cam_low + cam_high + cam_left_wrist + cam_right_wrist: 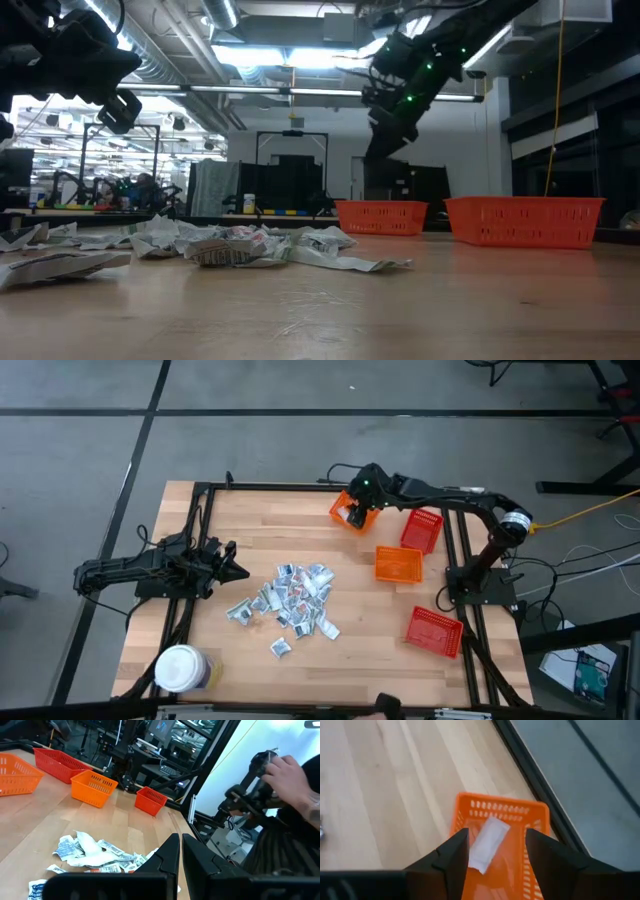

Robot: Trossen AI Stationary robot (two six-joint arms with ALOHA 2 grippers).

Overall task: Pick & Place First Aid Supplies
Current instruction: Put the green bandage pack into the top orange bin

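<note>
My right gripper (492, 851) stands partly open above the far orange basket (497, 810), a white packet (487, 842) lying inside it. The remaining sachets (290, 600) sit piled mid-table. Risk: descending could knock the basket. The left wrist view shows my left gripper (181, 851) nearly closed, empty.

Right arm: extended from its base at the right edge across the far part of the counter, forearm roughly level, wrist bent downward. Right gripper (352, 513) points down, held high — in the low view it hangs well clear of the surface. Its fingers (451, 856) stand apart, nothing clamped between them.

Left arm: folded low at the left side, lying nearly horizontal. Left gripper (238, 571) points toward the counter's centre — fingers (167, 854) close together, only a thin gap showing.
</note>
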